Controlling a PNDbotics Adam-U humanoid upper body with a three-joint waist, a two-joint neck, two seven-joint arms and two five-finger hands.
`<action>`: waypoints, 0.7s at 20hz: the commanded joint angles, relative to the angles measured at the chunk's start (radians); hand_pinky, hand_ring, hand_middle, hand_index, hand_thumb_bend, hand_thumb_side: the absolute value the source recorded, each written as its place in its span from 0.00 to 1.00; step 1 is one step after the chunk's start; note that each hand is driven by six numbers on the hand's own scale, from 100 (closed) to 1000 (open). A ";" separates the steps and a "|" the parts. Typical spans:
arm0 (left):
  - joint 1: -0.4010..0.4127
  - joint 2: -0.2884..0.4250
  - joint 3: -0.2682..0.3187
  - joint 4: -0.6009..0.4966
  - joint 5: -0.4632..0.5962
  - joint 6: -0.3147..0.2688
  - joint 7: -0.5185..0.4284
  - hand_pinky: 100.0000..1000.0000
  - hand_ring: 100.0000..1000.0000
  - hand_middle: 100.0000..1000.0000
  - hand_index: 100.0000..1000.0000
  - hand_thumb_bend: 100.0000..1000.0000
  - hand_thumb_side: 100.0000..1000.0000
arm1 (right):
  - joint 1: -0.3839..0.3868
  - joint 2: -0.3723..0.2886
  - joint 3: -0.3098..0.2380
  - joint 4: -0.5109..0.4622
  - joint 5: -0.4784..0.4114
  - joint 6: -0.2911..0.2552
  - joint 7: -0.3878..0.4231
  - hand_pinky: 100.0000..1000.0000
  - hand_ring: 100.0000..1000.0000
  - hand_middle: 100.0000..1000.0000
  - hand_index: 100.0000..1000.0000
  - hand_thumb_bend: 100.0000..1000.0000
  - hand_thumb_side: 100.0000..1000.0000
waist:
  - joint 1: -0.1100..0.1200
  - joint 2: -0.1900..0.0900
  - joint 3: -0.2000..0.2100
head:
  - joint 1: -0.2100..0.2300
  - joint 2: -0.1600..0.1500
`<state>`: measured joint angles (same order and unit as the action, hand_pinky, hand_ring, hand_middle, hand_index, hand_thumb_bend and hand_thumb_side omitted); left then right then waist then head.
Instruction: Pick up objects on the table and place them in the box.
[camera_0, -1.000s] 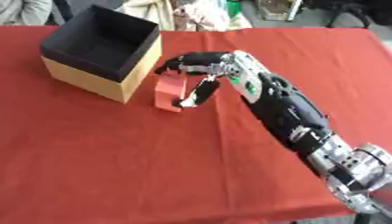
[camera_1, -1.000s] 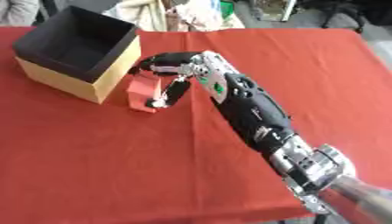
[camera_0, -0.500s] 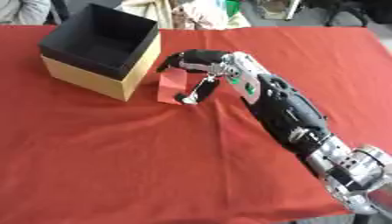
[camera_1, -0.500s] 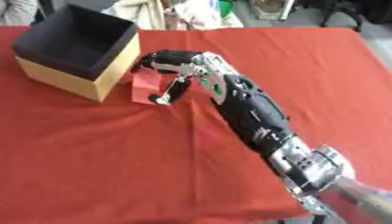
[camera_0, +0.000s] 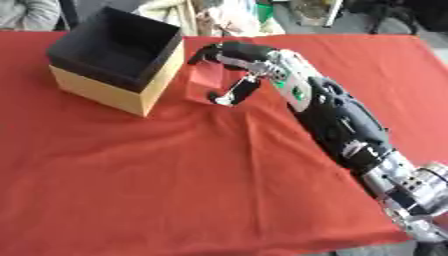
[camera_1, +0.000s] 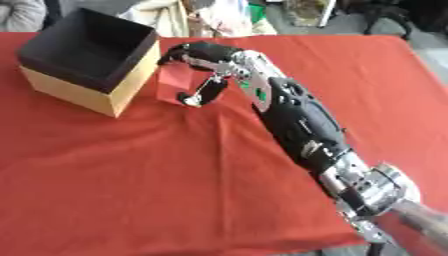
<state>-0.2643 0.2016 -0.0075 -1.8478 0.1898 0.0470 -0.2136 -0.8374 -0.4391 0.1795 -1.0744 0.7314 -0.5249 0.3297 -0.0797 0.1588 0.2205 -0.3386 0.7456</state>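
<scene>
Sitting at far left of red tablecloth (camera_0: 175, 180): open box (camera_0: 118, 60), black inside, tan outer walls, nothing visible in it. Just right of box, near its right wall: red block (camera_0: 206, 82), tilting, lower edge seeming to be touching the cloth, though contact cannot be told for certain. Pinching the block: right hand (camera_0: 234, 70), fingers (camera_0: 214, 50) curling over its top edge from behind, thumb (camera_0: 229, 94) pressing against its near face. Extending from the hand toward the lower right corner: right arm (camera_0: 350, 135), black shell with silver joints, lying diagonally above the cloth. Wrinkling slightly below the block: cloth. Left hand not showing in either view.
</scene>
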 joint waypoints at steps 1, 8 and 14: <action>-0.007 0.011 -0.003 -0.017 0.004 0.003 -0.007 0.75 0.99 0.90 0.89 0.00 0.29 | -0.029 -0.061 -0.021 -0.040 -0.045 0.011 -0.011 0.63 0.61 0.46 0.79 0.13 0.07 | -0.002 -0.023 0.011 | -0.003 -0.006; -0.029 0.003 -0.027 -0.023 0.013 0.013 -0.035 0.75 0.99 0.90 0.89 0.00 0.30 | -0.056 -0.101 -0.050 -0.052 -0.082 0.024 -0.042 0.63 0.62 0.47 0.79 0.12 0.06 | -0.035 -0.026 0.090 | -0.043 -0.026; -0.067 -0.009 -0.055 -0.032 0.029 0.021 -0.066 0.75 0.99 0.90 0.89 0.00 0.29 | -0.079 -0.104 -0.074 -0.026 -0.094 0.024 -0.062 0.64 0.66 0.49 0.79 0.08 0.04 | -0.047 -0.010 0.156 | -0.113 -0.044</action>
<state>-0.3170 0.1918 -0.0565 -1.8561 0.2091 0.0687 -0.2706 -0.8904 -0.5064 0.1221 -1.0971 0.6470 -0.5026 0.2767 -0.1346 0.1641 0.3807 -0.4348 0.7150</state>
